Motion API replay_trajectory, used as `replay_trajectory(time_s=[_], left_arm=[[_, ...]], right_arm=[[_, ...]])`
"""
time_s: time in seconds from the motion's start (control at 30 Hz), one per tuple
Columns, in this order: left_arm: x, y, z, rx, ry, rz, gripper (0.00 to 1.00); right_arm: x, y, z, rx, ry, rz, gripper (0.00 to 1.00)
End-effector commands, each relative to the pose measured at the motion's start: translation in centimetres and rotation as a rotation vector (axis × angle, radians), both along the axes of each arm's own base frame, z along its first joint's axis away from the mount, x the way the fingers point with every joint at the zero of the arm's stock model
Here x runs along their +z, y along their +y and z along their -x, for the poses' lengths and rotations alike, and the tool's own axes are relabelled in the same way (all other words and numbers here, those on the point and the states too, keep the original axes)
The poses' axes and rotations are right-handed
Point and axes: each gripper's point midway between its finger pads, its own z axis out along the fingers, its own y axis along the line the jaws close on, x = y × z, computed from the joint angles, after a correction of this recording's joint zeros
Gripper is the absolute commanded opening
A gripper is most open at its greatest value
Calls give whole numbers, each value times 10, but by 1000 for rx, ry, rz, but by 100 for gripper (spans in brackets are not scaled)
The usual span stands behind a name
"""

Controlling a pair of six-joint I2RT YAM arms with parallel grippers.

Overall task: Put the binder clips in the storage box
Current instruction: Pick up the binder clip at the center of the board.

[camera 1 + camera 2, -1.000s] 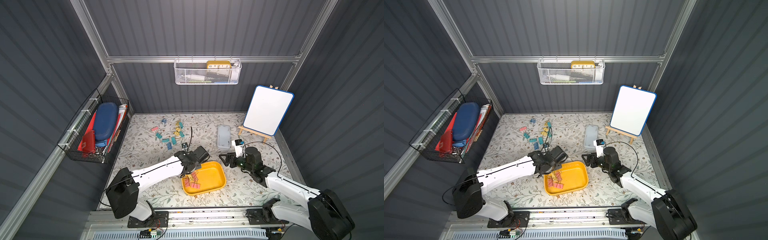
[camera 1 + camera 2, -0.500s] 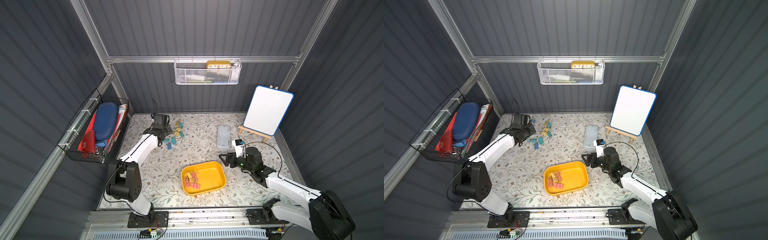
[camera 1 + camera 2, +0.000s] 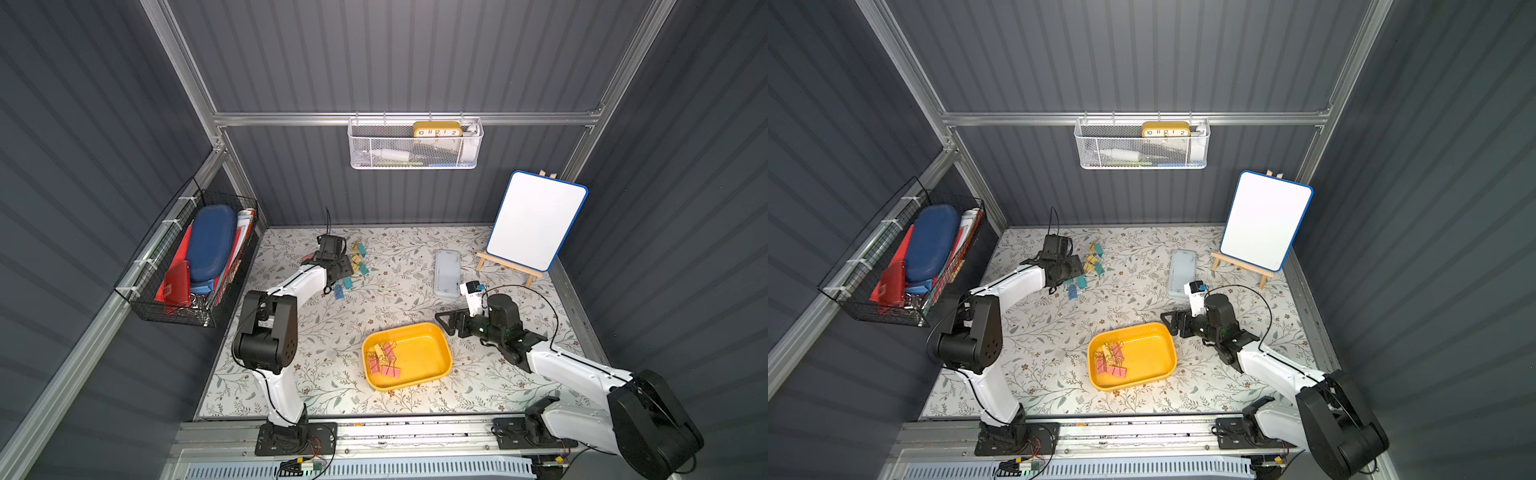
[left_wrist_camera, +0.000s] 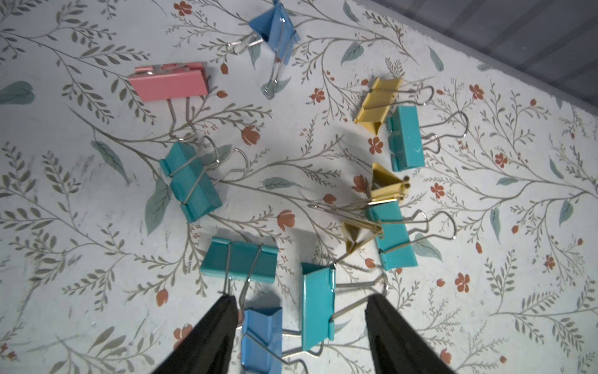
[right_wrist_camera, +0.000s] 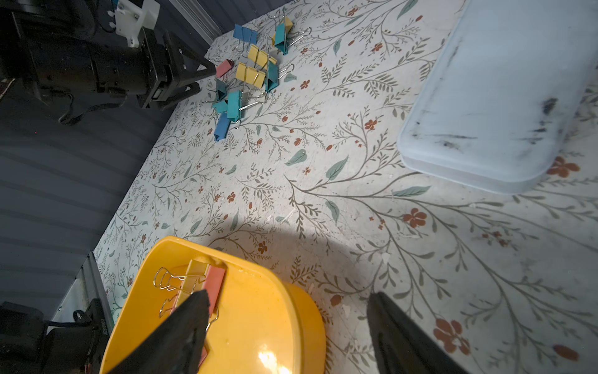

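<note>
the floral mat (image 3: 399,307) is overlooked from high in both top views; the binder clips (image 4: 194,181) are shared by both close wrist views.

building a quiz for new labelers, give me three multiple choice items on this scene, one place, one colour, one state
1. The binder clips in the storage box are mostly: A) teal B) pink C) blue
2. The left gripper hangs over: A) the storage box B) the loose binder clips C) the whiteboard
3. The right gripper is: A) shut on a clip B) shut on the rim C) open and empty
Answers: 1B, the heap is mainly pink; 2B, its wrist view shows clips below; 3C, fingers apart, nothing held.
</note>
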Motion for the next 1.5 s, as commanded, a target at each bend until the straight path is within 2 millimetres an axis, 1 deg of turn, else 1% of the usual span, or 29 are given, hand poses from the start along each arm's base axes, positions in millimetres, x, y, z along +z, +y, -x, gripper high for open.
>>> replay_trajectory(time_s=[0.0, 0.07, 0.13, 0.23, 0.37, 0.53, 0.7, 0.83, 1.0, 1.1, 1.13, 1.2, 1.3, 1.37, 1.47], left_arm=[[-22, -8, 9, -37, 52, -28, 64], [-30, -10, 12, -25, 72, -40, 60], [-35, -9, 15, -4, 79, -51, 55], [-42, -5, 18, 14, 99, -61, 43], [-60, 1, 26, 34, 145, -93, 33], [-62, 3, 29, 48, 149, -91, 20], [-50, -1, 32, 64, 136, -66, 10], [-33, -6, 34, 65, 121, -43, 0], [-6, -10, 40, 66, 93, -20, 0], [17, -18, 44, 37, 72, 13, 0], [27, -24, 45, 24, 62, 21, 0], [49, -37, 50, -8, 36, 25, 0], [82, -69, 65, -70, -4, 66, 0], [105, -96, 80, -129, -37, 125, 0], [128, -133, 109, -202, -58, 198, 0]], right_arm=[[8, 3, -3, 10, -20, -19, 81], [8, 3, -3, 9, -21, -18, 81], [9, 3, -3, 8, -21, -17, 81], [9, 2, -3, 7, -22, -18, 81], [9, 3, -3, 8, -20, -22, 81], [10, 2, -2, 6, -22, -21, 81], [12, 2, -2, 4, -27, -24, 81], [15, 0, -1, -4, -34, -28, 81], [15, 1, -1, -4, -30, -33, 81], [16, 0, -1, -8, -32, -35, 81], [16, 0, -1, -10, -34, -34, 81], [16, -1, -1, -14, -37, -32, 81], [14, -2, -3, -21, -36, -28, 81], [10, -2, -5, -28, -26, -27, 81], [6, 0, -7, -29, -12, -25, 82]])
